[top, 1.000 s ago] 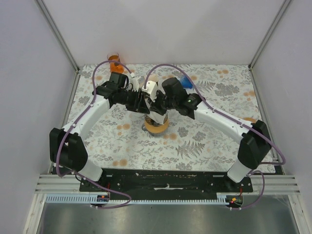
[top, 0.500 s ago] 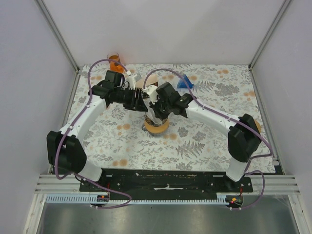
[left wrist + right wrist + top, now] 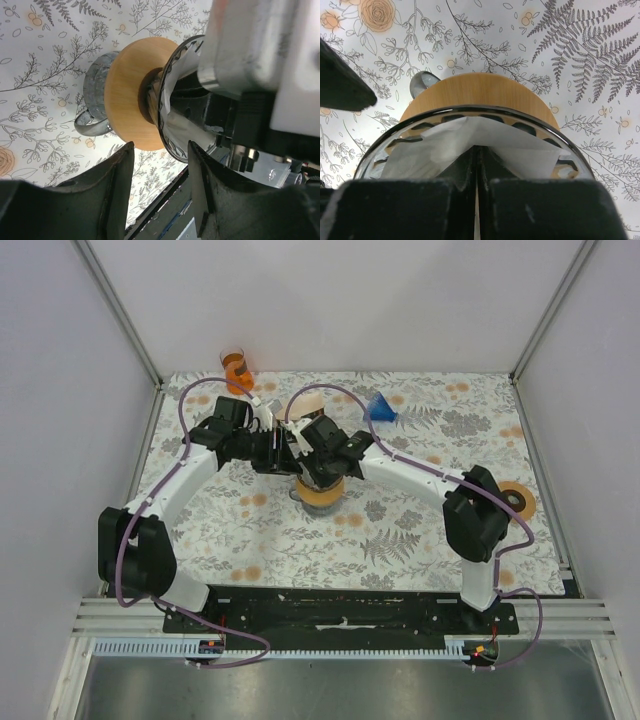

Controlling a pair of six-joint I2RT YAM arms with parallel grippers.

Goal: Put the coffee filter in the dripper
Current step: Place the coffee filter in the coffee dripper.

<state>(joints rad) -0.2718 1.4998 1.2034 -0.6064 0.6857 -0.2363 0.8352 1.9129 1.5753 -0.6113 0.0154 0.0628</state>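
Right tool: fingers pressed together, tips inside the dripper and against the white coffee filter; it cannot be told whether paper is nipped between them. The filter sits within the dripper's dark-rimmed cone, above its wooden collar. Left tool: fingers moderately apart, gripping nothing, just beside the dripper on the left arm's side. The dripper stands upright near the middle of the floral-patterned bench. Well apart, at the far edge: an orange cup and a blue cone-shaped object.

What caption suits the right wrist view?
Shut right gripper meets the paper filter inside the glass dripper, wooden collar beyond.
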